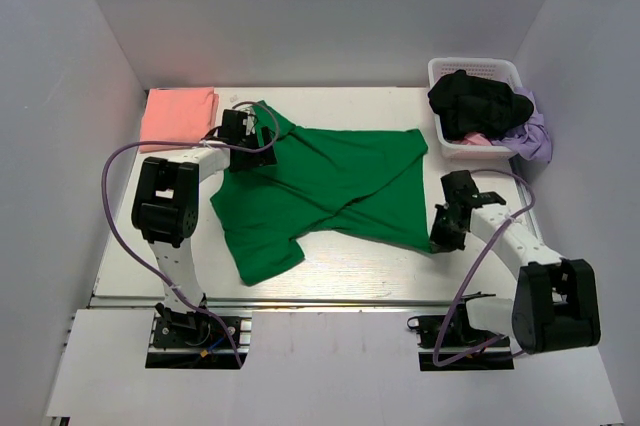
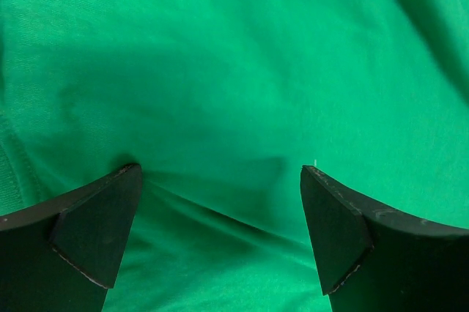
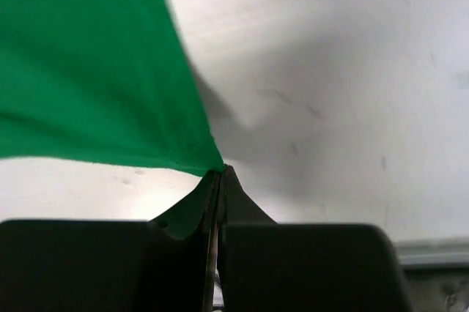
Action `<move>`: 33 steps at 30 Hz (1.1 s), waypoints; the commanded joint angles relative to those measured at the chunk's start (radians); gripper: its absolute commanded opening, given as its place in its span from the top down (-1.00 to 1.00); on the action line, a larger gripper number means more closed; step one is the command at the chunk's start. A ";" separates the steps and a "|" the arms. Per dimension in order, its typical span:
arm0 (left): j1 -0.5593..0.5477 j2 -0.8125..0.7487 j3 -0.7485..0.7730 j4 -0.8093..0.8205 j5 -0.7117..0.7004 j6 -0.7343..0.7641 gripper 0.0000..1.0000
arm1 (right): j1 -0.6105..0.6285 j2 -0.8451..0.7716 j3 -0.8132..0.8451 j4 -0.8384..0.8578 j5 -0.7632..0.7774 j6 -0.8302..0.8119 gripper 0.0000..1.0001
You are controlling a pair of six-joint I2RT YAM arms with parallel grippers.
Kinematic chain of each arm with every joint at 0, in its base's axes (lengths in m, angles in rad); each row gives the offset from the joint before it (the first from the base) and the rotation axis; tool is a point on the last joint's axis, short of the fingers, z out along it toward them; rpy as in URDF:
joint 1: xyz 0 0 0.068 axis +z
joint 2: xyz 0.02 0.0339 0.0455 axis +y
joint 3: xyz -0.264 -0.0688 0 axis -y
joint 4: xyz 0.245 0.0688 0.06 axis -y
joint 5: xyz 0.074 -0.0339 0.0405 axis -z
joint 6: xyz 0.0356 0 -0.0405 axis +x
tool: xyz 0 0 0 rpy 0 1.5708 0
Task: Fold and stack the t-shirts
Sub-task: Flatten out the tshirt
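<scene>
A bright green t-shirt (image 1: 330, 181) lies spread and rumpled across the middle of the table. Its cloth (image 2: 234, 70) fills the left wrist view. My left gripper (image 1: 243, 134) hovers over the shirt's far-left shoulder, open, with green cloth showing between its two black fingertips (image 2: 110, 217). My right gripper (image 1: 443, 236) sits at the shirt's near-right corner and is shut on that corner of green cloth (image 3: 110, 70), the hem pinched at the tips (image 3: 220, 173). A folded salmon-pink t-shirt (image 1: 180, 114) rests at the far-left corner.
A white basket (image 1: 470, 71) at the far right holds black, pink and lilac clothes (image 1: 480, 111). White walls enclose the table on three sides. Cables loop from both arms near the front edge.
</scene>
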 commanded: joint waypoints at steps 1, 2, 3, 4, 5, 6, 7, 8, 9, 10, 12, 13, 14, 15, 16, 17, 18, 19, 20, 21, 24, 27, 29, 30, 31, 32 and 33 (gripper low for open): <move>0.015 0.043 -0.001 -0.124 -0.063 -0.012 -1.00 | -0.010 -0.040 -0.024 -0.187 0.127 0.168 1.00; 0.015 0.043 -0.001 -0.136 -0.063 -0.012 -1.00 | -0.012 -0.046 -0.017 -0.223 0.157 0.192 1.00; 0.015 0.043 0.008 -0.145 -0.063 -0.012 -1.00 | -0.019 -0.067 -0.007 -0.260 0.171 0.250 1.00; 0.015 0.043 0.008 -0.145 -0.063 -0.012 -1.00 | -0.021 -0.078 0.002 -0.270 0.188 0.266 1.00; 0.015 0.043 0.008 -0.145 -0.063 -0.012 -1.00 | -0.025 -0.084 -0.009 -0.288 0.211 0.278 1.00; 0.015 0.043 0.008 -0.145 -0.063 -0.012 -1.00 | -0.031 -0.099 -0.010 -0.293 0.217 0.279 1.00; 0.015 0.043 0.008 -0.145 -0.050 -0.012 -1.00 | -0.035 -0.098 -0.009 -0.306 0.194 0.285 1.00; 0.015 0.043 0.008 -0.145 -0.050 -0.012 -1.00 | -0.035 -0.093 -0.013 -0.306 0.179 0.282 1.00; 0.015 0.031 0.008 -0.129 -0.039 -0.012 -1.00 | -0.035 -0.086 -0.007 -0.300 0.161 0.254 0.90; 0.015 0.022 -0.001 -0.118 -0.015 -0.012 -1.00 | -0.032 -0.072 0.003 -0.288 0.159 0.224 0.80; 0.015 -0.004 -0.012 -0.099 0.019 0.014 -1.00 | -0.035 -0.060 0.020 -0.279 0.170 0.193 0.54; 0.015 -0.004 -0.012 -0.086 0.059 0.023 -1.00 | -0.032 -0.057 0.043 -0.261 0.165 0.153 0.37; 0.015 -0.021 -0.021 -0.085 0.077 0.034 -1.00 | -0.031 -0.049 0.068 -0.248 0.154 0.135 0.30; 0.015 -0.030 -0.021 -0.076 0.093 0.054 -1.00 | -0.030 -0.047 0.078 -0.210 0.124 0.116 0.21; 0.003 -0.049 -0.021 -0.076 0.116 0.063 -1.00 | -0.028 -0.046 0.100 -0.190 0.075 0.098 0.10; 0.003 -0.059 -0.021 -0.076 0.125 0.063 -1.00 | -0.033 -0.044 0.112 -0.123 0.050 0.034 -0.03; 0.003 -0.070 -0.021 -0.076 0.156 0.077 -1.00 | -0.025 -0.040 0.134 -0.104 0.020 0.021 -0.03; 0.003 -0.089 -0.021 -0.067 0.179 0.086 -1.00 | -0.027 -0.041 0.150 -0.083 -0.020 -0.013 -0.03; 0.003 -0.098 -0.032 -0.050 0.194 0.086 -1.00 | -0.024 -0.037 0.158 -0.003 -0.046 -0.037 -0.06; 0.003 -0.109 -0.032 -0.050 0.205 0.086 -1.00 | -0.024 -0.034 0.164 0.022 -0.045 -0.044 -0.06; 0.003 -0.138 -0.018 -0.039 0.196 0.086 -1.00 | -0.018 0.017 0.218 0.164 -0.044 -0.051 -0.06; 0.003 -0.138 0.028 -0.062 0.145 0.086 -1.00 | -0.010 0.127 0.287 0.270 -0.045 -0.054 -0.06; 0.003 -0.129 0.071 -0.072 0.119 0.086 -1.00 | -0.007 0.211 0.321 0.310 -0.033 -0.048 -0.06; 0.003 -0.120 0.088 -0.084 0.110 0.086 -1.00 | -0.004 0.267 0.374 0.354 -0.036 -0.041 -0.02; 0.003 -0.092 0.106 -0.093 0.095 0.086 -1.00 | -0.002 0.325 0.393 0.361 -0.037 -0.034 -0.02; 0.003 -0.078 0.146 -0.093 0.079 0.086 -1.00 | -0.004 0.354 0.408 0.368 -0.045 -0.025 -0.02; 0.003 -0.064 0.164 -0.105 0.070 0.098 -1.00 | 0.001 0.427 0.469 0.388 -0.044 -0.016 0.01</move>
